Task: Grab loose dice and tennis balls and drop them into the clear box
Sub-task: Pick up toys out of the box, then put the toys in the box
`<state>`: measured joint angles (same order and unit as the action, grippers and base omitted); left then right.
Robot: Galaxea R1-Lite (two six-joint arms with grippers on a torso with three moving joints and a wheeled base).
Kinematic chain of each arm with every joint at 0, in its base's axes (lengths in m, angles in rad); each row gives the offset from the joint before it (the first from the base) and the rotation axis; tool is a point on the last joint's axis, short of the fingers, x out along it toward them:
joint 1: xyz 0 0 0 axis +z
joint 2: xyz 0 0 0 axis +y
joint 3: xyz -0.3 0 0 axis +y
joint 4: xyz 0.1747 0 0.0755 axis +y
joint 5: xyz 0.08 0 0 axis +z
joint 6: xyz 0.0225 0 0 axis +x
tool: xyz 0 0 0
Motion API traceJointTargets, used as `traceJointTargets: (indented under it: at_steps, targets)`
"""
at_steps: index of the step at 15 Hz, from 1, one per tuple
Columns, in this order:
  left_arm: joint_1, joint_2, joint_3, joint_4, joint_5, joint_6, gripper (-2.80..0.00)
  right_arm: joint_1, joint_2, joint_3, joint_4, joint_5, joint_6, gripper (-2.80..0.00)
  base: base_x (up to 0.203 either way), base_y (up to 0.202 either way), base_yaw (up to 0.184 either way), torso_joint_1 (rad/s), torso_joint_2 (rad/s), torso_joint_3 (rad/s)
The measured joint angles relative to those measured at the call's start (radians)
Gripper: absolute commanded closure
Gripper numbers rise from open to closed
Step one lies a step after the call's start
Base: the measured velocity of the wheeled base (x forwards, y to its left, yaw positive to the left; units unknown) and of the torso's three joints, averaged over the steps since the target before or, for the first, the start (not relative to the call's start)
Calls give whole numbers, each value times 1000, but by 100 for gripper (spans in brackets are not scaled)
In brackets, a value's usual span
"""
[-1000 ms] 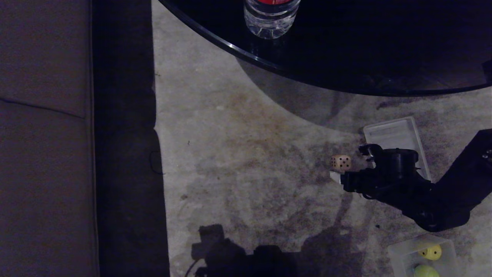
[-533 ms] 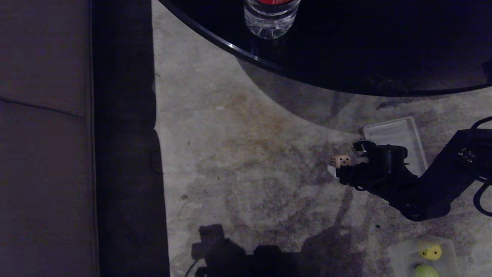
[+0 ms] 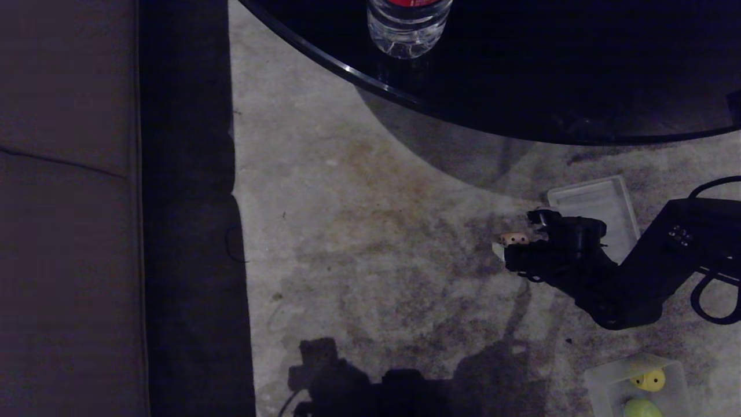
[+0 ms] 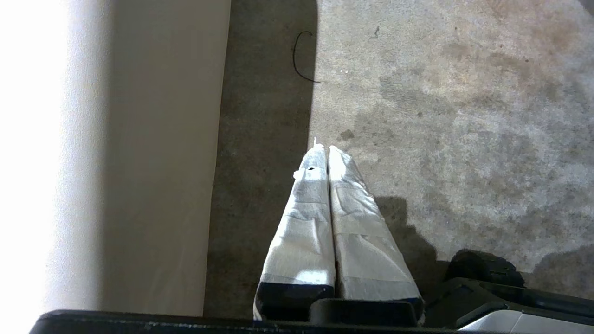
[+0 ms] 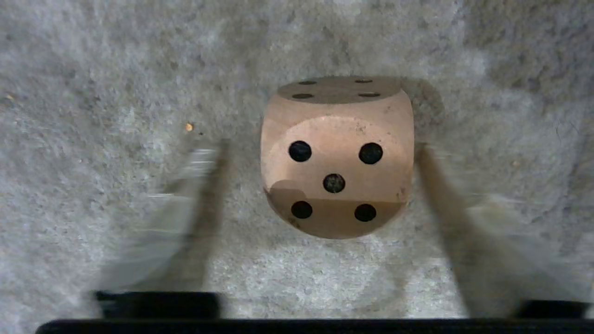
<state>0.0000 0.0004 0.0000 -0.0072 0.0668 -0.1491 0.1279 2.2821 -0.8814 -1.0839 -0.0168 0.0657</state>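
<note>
A beige die [image 5: 336, 157] with dark pips rests on the grey carpet, five pips facing the right wrist camera. My right gripper [image 5: 319, 153] is open around it, one blurred finger [image 5: 199, 195] on each side and a gap to the die on both. In the head view the right gripper [image 3: 517, 234] covers most of that die [image 3: 513, 238]. The clear box [image 3: 596, 382] sits at the lower right and holds a yellow die [image 3: 648, 380] and a tennis ball [image 3: 641, 409]. My left gripper [image 4: 328, 148] is shut on nothing, parked above the carpet beside the sofa.
A flat translucent lid panel [image 3: 596, 200] lies just behind the right arm. A black round table [image 3: 521, 69] with a water bottle [image 3: 408, 26] stands beyond. The sofa [image 3: 63, 202] fills the left side. Open carpet lies between sofa and die.
The right arm has stretched forward and sunk over the beige die, so the die now shows only as a sliver in the head view. The left arm has not moved.
</note>
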Motion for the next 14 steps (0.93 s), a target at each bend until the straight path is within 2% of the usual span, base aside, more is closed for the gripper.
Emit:
traceJointTargets:
  at_steps: [9,14]
  targets:
    - [0,0,0,0,0,0,0,-2,-51,47,25,-37,-33,0,0,0,0,0,0,0]
    - [0,0,0,0,0,0,0,-28,-246,176,216,-41,-46,0,0,0,0,0,0,0]
